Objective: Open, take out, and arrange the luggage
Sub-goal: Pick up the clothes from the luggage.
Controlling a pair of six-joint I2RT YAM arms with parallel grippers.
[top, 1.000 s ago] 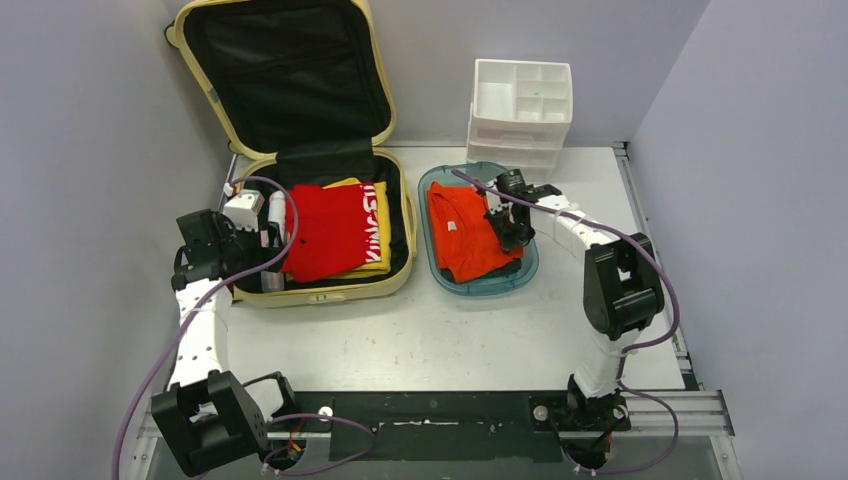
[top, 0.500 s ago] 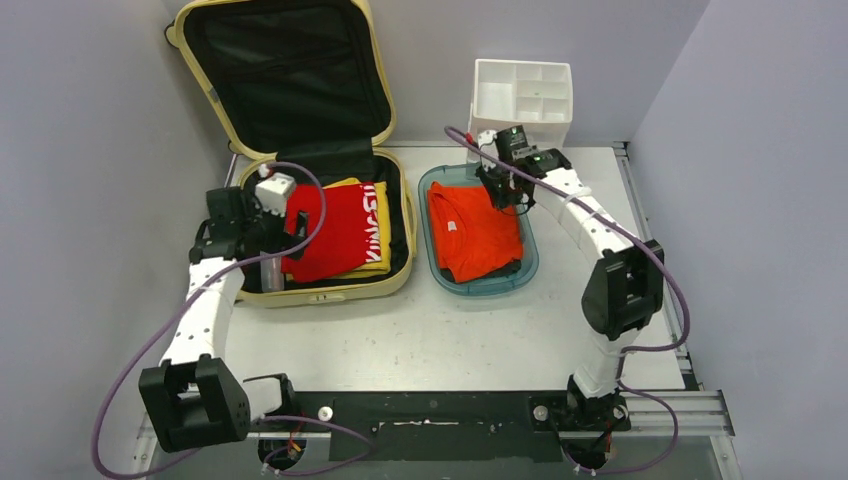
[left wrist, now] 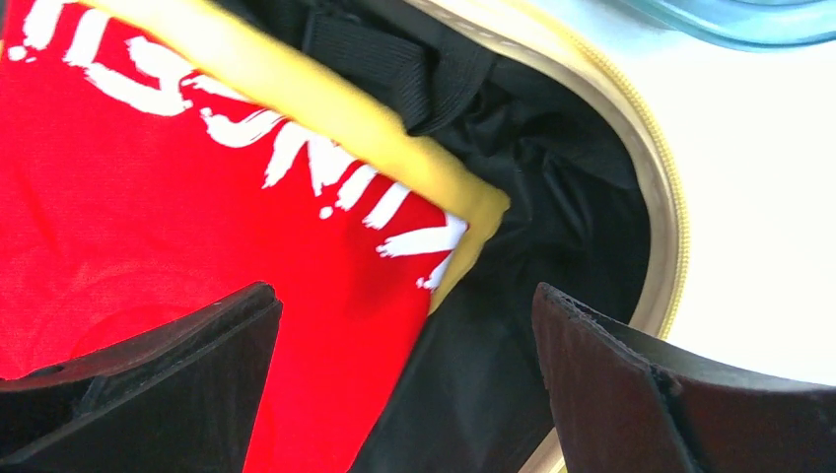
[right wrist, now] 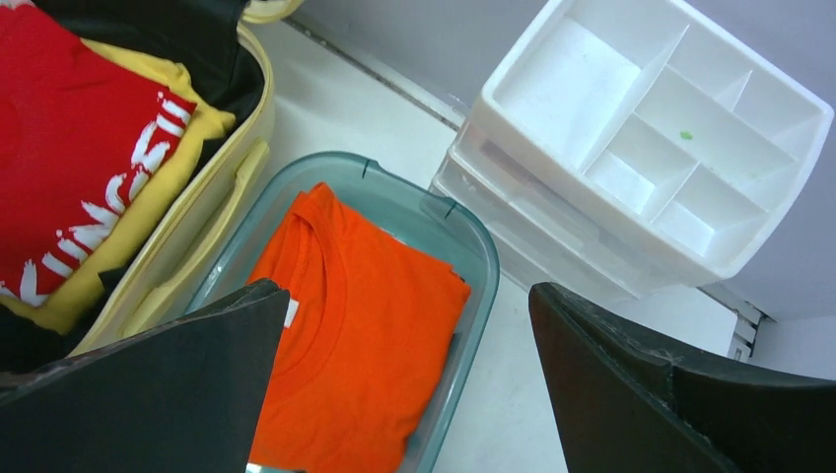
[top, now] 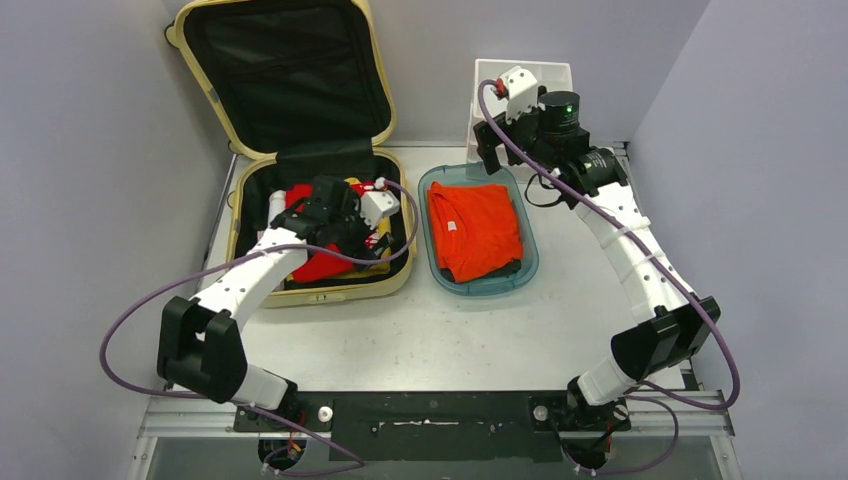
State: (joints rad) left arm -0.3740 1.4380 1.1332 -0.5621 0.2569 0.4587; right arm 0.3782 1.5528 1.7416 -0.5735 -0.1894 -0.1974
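The left gripper (left wrist: 404, 296) is seen with its jaws spread wide and nothing between them, poised just above a lettered corner of the red T-shirt (left wrist: 148, 197); a yellow garment (left wrist: 394, 148) lies directly beneath it. For a clean pick, only the red layer should be pinched, close to its folded edge, and it should be lifted clear of the rim before being carried across; if the yellow layer is caught too, both will likely be dragged out.

The right gripper (right wrist: 404, 296) is likewise parted and empty, raised above the teal tray (top: 525, 265), where an orange T-shirt (top: 475, 230) is laid, with the white drawer organizer (right wrist: 651, 128) beside it.

The luggage (top: 250, 285) is placed at the far left of the table (top: 450, 340); its long axis runs from left to right, the opening faces up, and the lid is propped at the back wall.
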